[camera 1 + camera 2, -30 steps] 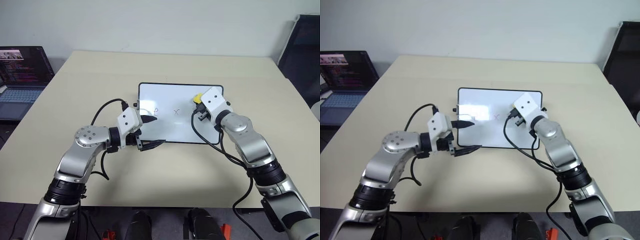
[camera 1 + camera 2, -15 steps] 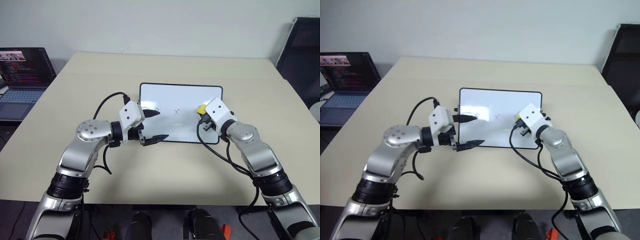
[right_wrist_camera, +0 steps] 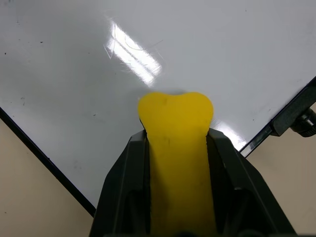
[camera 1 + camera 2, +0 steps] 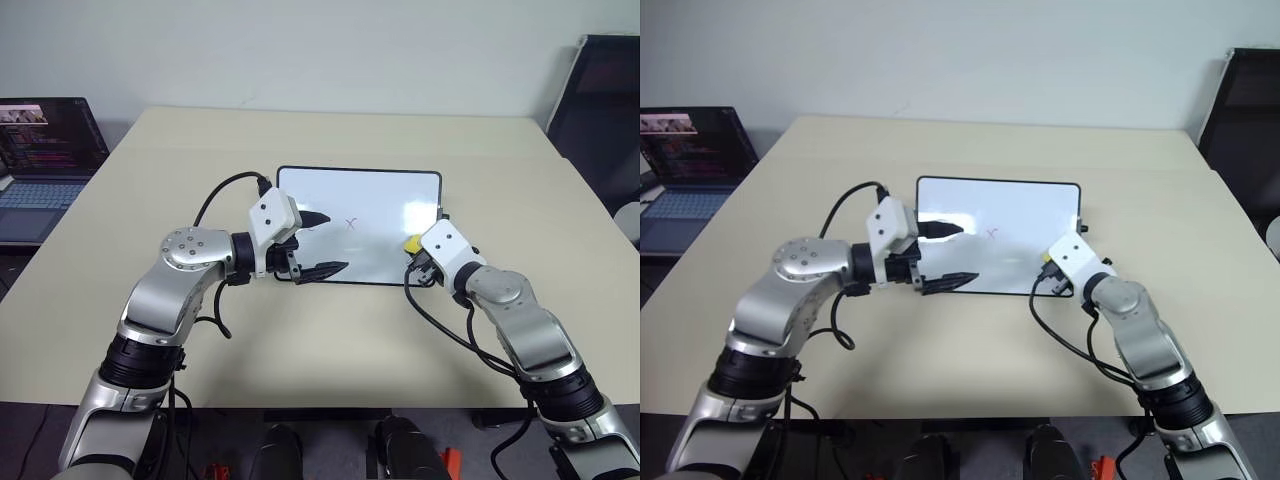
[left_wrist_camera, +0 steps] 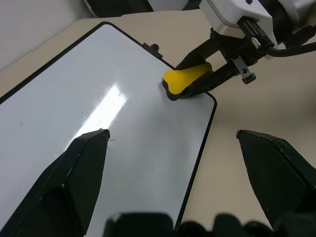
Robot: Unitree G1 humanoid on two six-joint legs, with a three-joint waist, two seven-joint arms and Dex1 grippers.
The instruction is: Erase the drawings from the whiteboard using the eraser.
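One x mark [image 4: 350, 224] remained on the whiteboard [image 4: 380, 200]; the right pincer [image 4: 413, 249], clenching the eraser [image 4: 411, 243], had slid nearer, while the left pincer [image 4: 322, 243] gaped.

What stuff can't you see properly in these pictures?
- The drawings: the x shows in the left eye view; the left gripper covers the board beside it, so any mark there is hidden.
- Whether the eraser in the right gripper touches the whiteboard: cannot tell.
- The laptop: cut off by the edge in the eye views, and its screen text is too small to read.
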